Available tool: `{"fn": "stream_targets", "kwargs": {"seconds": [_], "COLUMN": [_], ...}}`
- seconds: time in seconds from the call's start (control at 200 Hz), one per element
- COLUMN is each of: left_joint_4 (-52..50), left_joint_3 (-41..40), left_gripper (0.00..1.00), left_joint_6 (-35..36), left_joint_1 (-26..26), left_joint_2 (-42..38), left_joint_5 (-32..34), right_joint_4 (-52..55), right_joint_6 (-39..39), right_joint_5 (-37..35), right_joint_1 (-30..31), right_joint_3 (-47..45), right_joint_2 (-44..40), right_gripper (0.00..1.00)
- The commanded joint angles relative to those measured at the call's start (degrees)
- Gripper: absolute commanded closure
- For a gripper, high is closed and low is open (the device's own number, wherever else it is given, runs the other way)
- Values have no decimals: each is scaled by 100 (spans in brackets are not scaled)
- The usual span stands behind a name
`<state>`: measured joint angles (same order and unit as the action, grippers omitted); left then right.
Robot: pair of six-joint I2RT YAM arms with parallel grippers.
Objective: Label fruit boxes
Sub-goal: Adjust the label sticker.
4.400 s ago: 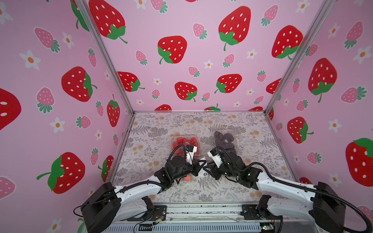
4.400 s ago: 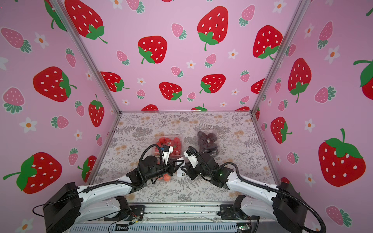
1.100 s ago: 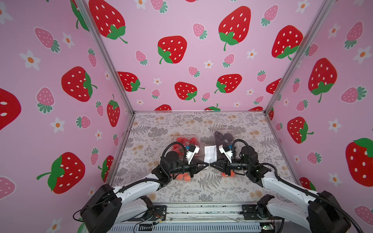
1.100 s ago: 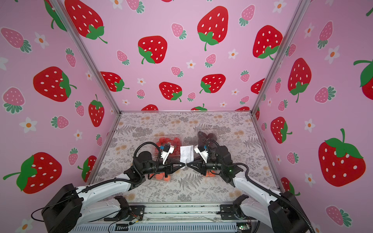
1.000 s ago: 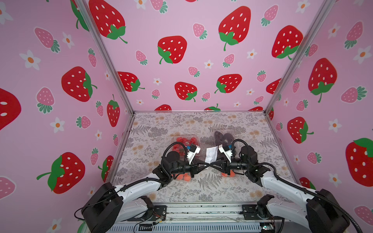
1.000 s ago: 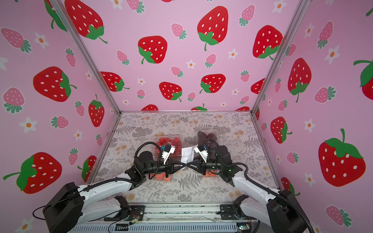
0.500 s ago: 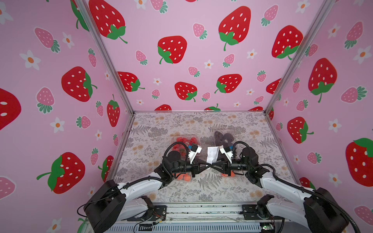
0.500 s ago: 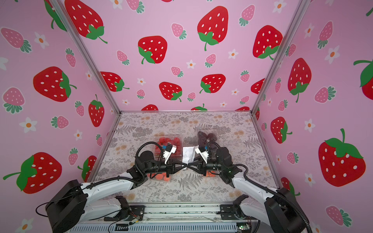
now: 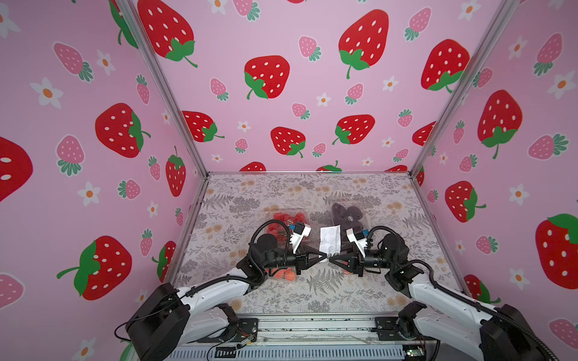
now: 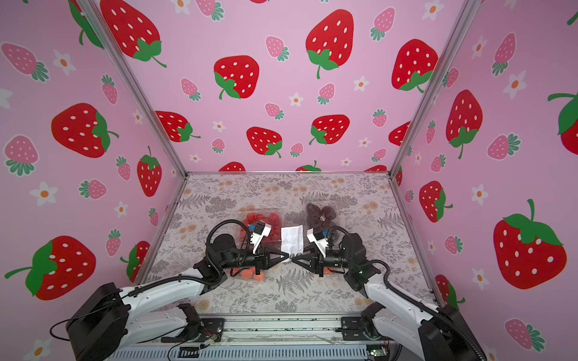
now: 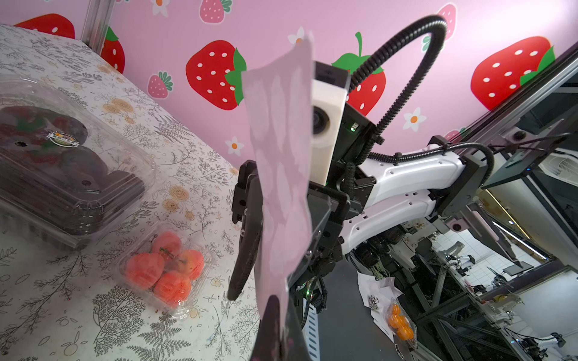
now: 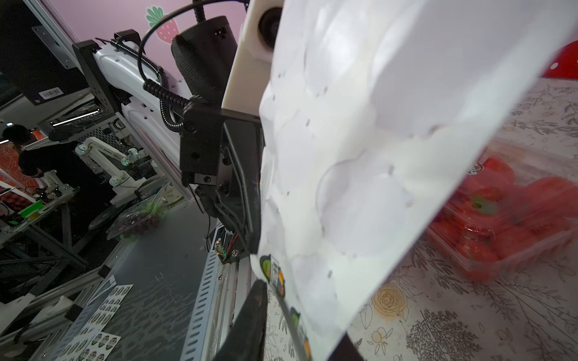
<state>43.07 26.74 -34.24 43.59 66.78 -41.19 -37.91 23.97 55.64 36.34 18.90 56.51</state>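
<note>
My left pincer (image 9: 324, 257) clamped the sheet (image 9: 330, 238) upright over the table (image 9: 316, 292), so that my right pincer (image 9: 332, 260), jaws slightly apart, could straddle its lower edge for a sticker. The strawberry box (image 9: 283, 218) sat just left of centre and the dark box (image 9: 348, 214) just right, within reach.

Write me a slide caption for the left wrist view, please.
Left claw holds up the sticker sheet near the dark-fruit box and small orange-red-fruit box.

No legible text; sticker (image 11: 62, 139) on the dark-fruit box (image 11: 72, 178), print too small.
</note>
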Motion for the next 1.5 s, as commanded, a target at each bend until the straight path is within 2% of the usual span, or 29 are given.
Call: {"fn": "stream_targets", "kwargs": {"seconds": [0.0, 0.095, 0.155, 0.195, 0.26, 0.345, 0.59, 0.63, 0.69, 0.76, 0.84, 0.945, 1.095, 1.156, 1.231, 1.496], "left_joint_4": [233, 311, 299, 299, 303, 341, 318, 204, 131, 158, 201, 193, 116, 17, -32, -189], "left_joint_3": [-52, -61, -80, -92, -123, -163, -160, -144, -156, -189, -217, -255, -253, -232, -230, -225], "left_gripper": [100, 100, 100, 100, 100, 100, 100, 100, 79, 74, 75, 85, 91, 90, 81, 80], "left_joint_6": [-53, -103, -106, -95, -83, -85, -138, -71, 19, 40, 62, 128, 187, 222, 259, 313], "left_joint_1": [-18, 4, 0, -1, 1, 0, 39, 44, 44, 46, 52, 53, 53, 53, 53, 54], "left_joint_2": [-139, -135, -148, -155, -174, -190, -343, -369, -393, -392, -406, -493, -537, -536, -517, -584], "left_joint_5": [-129, -170, -161, -157, -140, -125, -172, -165, -136, -163, -170, -145, -119, -75, -33, 102], "right_joint_4": [-263, -334, -441, -419, -397, -463, -479, -465, -463, -421, -365, -349, -507, -524, -593, -743], "right_joint_6": [37, 97, 139, 147, 148, 204, 156, 151, 159, 161, 144, 143, 205, 213, 261, 292], "right_joint_5": [57, 49, 101, 88, 63, 29, 176, 159, 158, 171, 161, 148, 136, 132, 150, 285], "right_joint_1": [-27, -22, -29, -22, -27, -22, -23, -22, -22, -26, -23, -22, -25, -24, -23, -15], "right_joint_3": [-133, -163, -176, -176, -158, -143, -105, -100, -100, -86, -71, -53, -62, -36, -2, -39], "right_joint_2": [-261, -282, -281, -289, -330, -329, -150, -155, -183, -243, -285, -271, -136, -82, -33, -35], "right_gripper": [79, 86, 87, 85, 72, 72, 100, 100, 100, 100, 100, 100, 100, 100, 100, 100]}}
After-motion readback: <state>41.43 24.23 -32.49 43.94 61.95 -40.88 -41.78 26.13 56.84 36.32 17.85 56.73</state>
